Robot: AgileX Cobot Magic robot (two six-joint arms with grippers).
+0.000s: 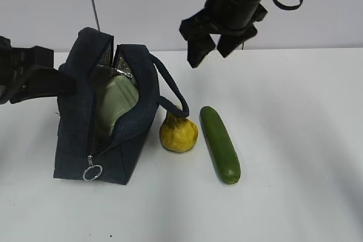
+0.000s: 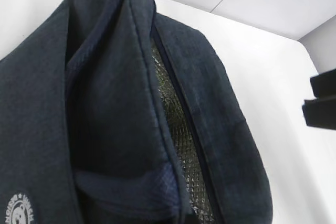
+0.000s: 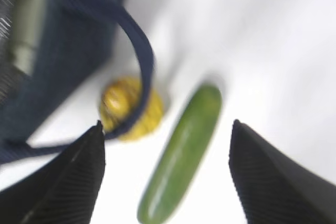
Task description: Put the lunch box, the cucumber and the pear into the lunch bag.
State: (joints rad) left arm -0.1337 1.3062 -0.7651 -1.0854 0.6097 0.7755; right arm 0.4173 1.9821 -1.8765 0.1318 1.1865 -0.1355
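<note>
Lunch bag (image 1: 108, 123), unzipped, lunch box (image 1: 116, 100) already inside; pear (image 1: 178, 132) at its 3 o'clock, cucumber (image 1: 220, 144) beyond, both on surface. Left gripper clamped on bag wall. Right gripper (image 3: 165, 174), jaws apart, above cucumber: descent next. Left wrist view alone shows silvery lining (image 2: 176, 129).

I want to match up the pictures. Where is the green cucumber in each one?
Exterior view: the cucumber lies on the table right of the middle, just right of the pear.
Left wrist view: not in it; only the lunch bag fills the picture.
Right wrist view: the cucumber lies slanted at lower middle, between the open right gripper's fingertips.
Shared landmark: the lunch bag shows in all three views.
</note>
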